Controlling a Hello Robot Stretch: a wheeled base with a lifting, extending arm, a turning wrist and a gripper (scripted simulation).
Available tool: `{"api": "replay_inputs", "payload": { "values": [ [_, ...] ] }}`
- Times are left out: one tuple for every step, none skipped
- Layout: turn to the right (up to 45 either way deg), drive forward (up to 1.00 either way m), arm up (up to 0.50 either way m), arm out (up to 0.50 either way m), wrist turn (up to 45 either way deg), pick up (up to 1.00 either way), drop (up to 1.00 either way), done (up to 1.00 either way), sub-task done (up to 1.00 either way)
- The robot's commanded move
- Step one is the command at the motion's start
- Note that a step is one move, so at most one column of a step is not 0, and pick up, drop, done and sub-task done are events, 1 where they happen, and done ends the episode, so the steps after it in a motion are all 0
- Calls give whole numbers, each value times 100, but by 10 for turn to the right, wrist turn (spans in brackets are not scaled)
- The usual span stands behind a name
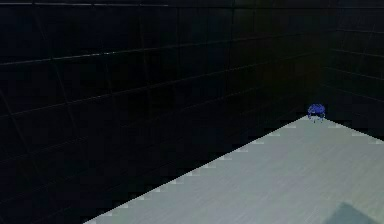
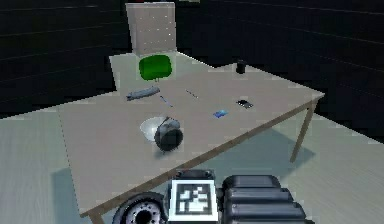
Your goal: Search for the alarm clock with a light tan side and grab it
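Arm side view: a round dark clock (image 2: 168, 134) with a white bowl on its left lies near the middle of the worktop (image 2: 100, 125), toward the near edge. By its shape it looks like the alarm clock wanted, though the tan side cannot be confirmed. I judge it light and rigid, with a smooth rounded case that could roll or slip and a face that may be fragile. The best hold seems to be across the case's two flanks, low and centred, not on the face. Right of it lie a small blue item (image 2: 218, 114) and a dark rectangular item (image 2: 244, 102), both apart from the clock. A green chair (image 2: 154, 67) stands at the far side. The end effector (image 2: 146, 212) shows as a dark body at the bottom edge, right of a white marker (image 2: 195, 197). Its far end cannot be made out, so neither its state nor whether it holds anything can be told.
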Motion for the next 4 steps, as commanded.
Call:
{"api": "replay_inputs", "payload": {
  "values": [
    [0,0,0,44,0,0,0,0,0],
    [0,0,0,0,450,0,0,0,0],
    [0,0,0,0,450,0,0,0,0],
    [0,0,0,0,450,0,0,0,0]
  ]
}}
